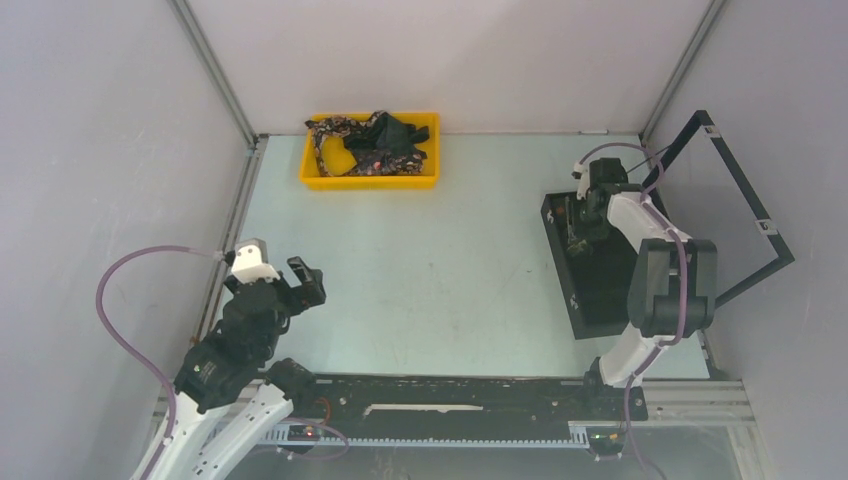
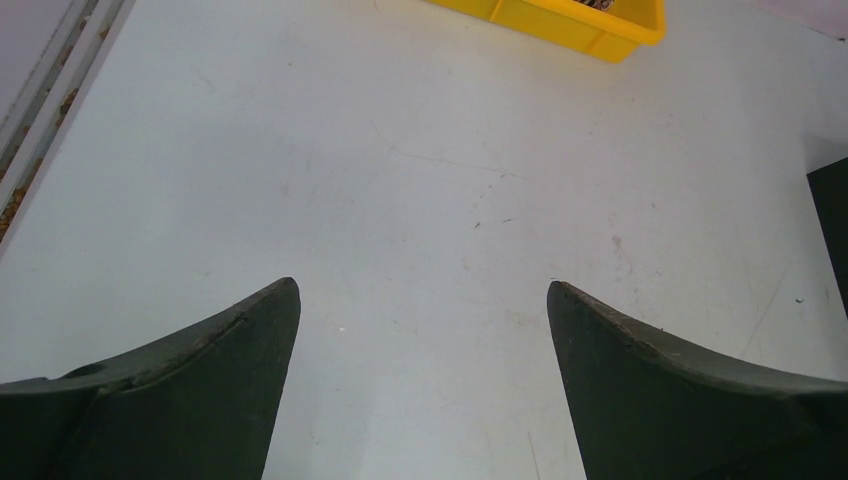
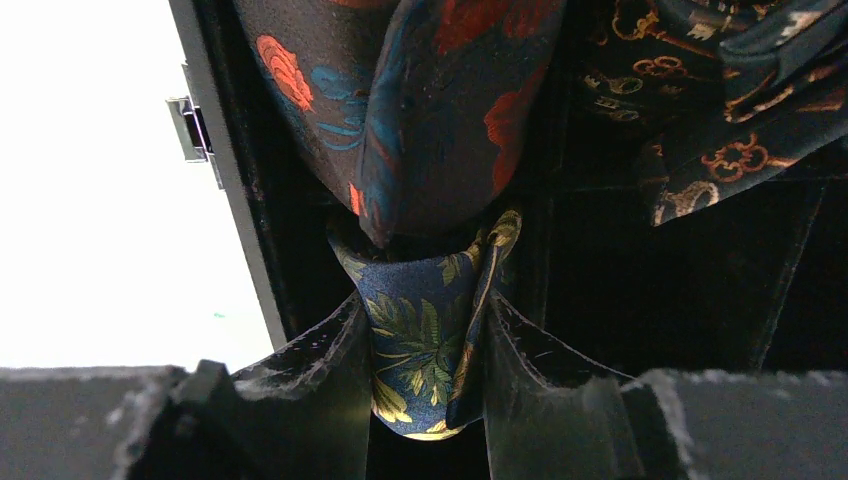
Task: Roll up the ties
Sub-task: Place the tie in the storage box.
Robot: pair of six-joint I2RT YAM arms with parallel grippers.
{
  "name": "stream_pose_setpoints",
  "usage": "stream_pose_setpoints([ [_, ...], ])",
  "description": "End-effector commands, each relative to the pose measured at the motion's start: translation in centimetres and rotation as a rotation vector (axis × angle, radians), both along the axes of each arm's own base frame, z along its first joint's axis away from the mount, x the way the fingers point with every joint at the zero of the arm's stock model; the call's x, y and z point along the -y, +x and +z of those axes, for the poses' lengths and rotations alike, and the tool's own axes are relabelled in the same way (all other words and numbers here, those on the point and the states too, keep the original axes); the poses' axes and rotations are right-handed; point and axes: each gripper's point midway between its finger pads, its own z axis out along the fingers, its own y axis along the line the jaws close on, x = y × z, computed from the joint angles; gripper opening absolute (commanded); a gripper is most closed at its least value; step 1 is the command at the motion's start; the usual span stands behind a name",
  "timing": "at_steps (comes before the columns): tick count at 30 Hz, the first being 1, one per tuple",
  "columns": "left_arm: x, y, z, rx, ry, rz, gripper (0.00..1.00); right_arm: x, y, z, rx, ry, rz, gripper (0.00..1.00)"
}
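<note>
"Right wrist view: what is clamped there?"
"A bunched navy tie (image 3: 420, 340) with gold-green leaves is pinched between the two fingers of the right gripper (image 3: 425, 370), inside the black box (image 3: 650, 300). Two more are seen just beyond it — a red-flowered tie (image 3: 450, 100) touching its top, and a key-patterned tie (image 3: 730, 130) off to the right."
"And from the top external view?"
"The right gripper is seen at the far end of the box, whose lid (image 1: 745, 200) is stood open. A tangle of ties (image 1: 370, 145) is heaped in the yellow tray (image 1: 370, 182) by the far wall. The left gripper (image 1: 305, 282) is held above the bare table (image 1: 450, 260), well apart from everything — its jaws are spread wide, with nothing between them."
</note>
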Motion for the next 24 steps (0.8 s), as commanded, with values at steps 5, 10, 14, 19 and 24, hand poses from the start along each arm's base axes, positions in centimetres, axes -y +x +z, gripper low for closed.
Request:
stream_pose_setpoints([
  [5, -0.4, 0.3, 0.6, 0.044, 0.018, 0.008, 1.0, -0.1, 0.3, -3.1, -0.052, -0.023, 0.011, 0.0],
  [10, -0.4, 0.4, 0.7, 0.053, 0.025, 0.005, 1.0, -0.1, -0.1, -2.8, -0.064, -0.027, -0.02, 0.0],
  [14, -0.4, 0.3, 0.7, 0.063, 0.023, 0.002, 1.0, 0.9, 0.0, 0.2, -0.013, -0.087, -0.087, 0.22],
  [19, -0.5, 0.1, 1.0, 0.079, 0.013, 0.001, 1.0, 1.1, 0.5, 6.4, 0.128, -0.145, -0.126, 0.56],
  [24, -0.5, 0.1, 0.9, 0.083, 0.006, 0.001, 1.0, 0.8, 0.8, 13.4, 0.316, -0.134, -0.227, 0.99],
])
